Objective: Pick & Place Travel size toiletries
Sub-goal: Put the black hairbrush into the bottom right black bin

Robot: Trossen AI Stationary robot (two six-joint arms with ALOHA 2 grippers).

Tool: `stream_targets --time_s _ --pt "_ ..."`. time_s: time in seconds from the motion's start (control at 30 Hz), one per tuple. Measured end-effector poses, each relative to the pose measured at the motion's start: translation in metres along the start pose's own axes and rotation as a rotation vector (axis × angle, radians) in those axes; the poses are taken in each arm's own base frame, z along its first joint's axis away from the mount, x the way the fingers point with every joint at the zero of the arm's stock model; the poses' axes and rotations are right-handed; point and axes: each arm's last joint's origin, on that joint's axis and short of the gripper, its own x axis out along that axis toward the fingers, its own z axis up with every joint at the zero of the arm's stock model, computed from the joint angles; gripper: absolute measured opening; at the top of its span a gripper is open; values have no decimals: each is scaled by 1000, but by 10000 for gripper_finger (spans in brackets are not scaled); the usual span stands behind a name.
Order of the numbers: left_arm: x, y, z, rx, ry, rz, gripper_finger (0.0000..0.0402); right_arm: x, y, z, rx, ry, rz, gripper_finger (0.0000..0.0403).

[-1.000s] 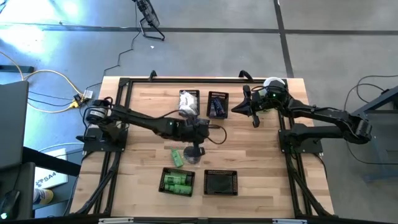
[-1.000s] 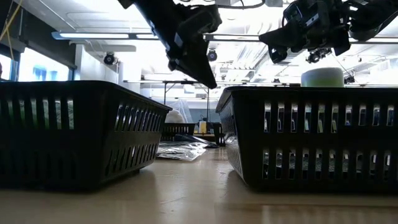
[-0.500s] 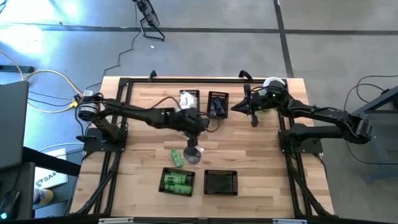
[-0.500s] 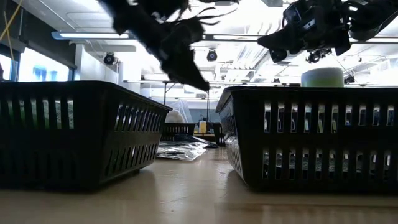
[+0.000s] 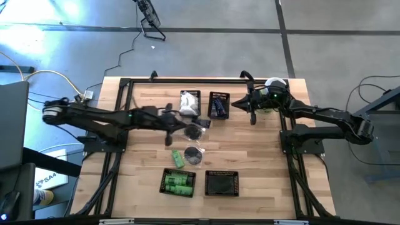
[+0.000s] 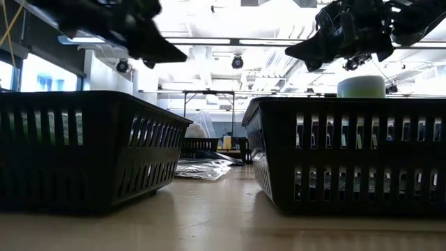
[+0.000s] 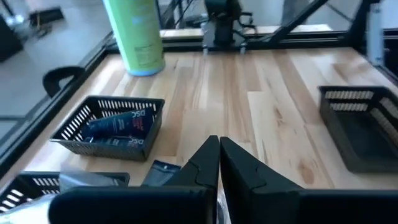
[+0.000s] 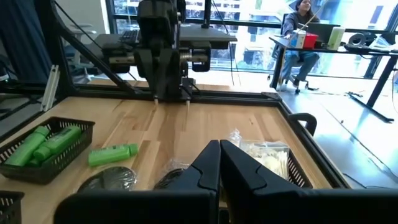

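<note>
The left gripper, clenched and empty, hovers just far-left of the loose green tube, whose long axis runs near-far. The right gripper, also clenched, waits farther off by the pale-green cylinder.

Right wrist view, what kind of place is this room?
Probably an office-like lab or workshop: big windows behind the table, a person seated at a desk, and bare concrete floor around the rig.

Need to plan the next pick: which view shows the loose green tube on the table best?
The right wrist view: the green tube lies in plain sight on the wood beside the basket of green tubes. The high view shows it small. The low and left wrist views do not show it.
</note>
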Motion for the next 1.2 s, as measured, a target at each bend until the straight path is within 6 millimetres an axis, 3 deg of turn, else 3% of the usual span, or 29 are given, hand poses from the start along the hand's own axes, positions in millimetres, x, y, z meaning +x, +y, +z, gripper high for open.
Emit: stream_targets --time_s 0.2,0.43,0.7,0.97,1.2 --pt "-34 -1 -7 69 -84 -42 10 0 0 0 -49 -1 0 3" --pt "-56 -1 -25 71 -118 -39 10 0 0 0 -52 -1 0 3" --pt "-69 -1 -38 45 -152 -37 10 0 -1 1 -75 -1 -31 3" --pt "-76 -1 -39 16 -176 -39 10 0 -4 4 -111 -14 -139 3" --pt "-75 -1 -40 -8 -167 -44 10 8 8 8 -141 -20 -208 3"
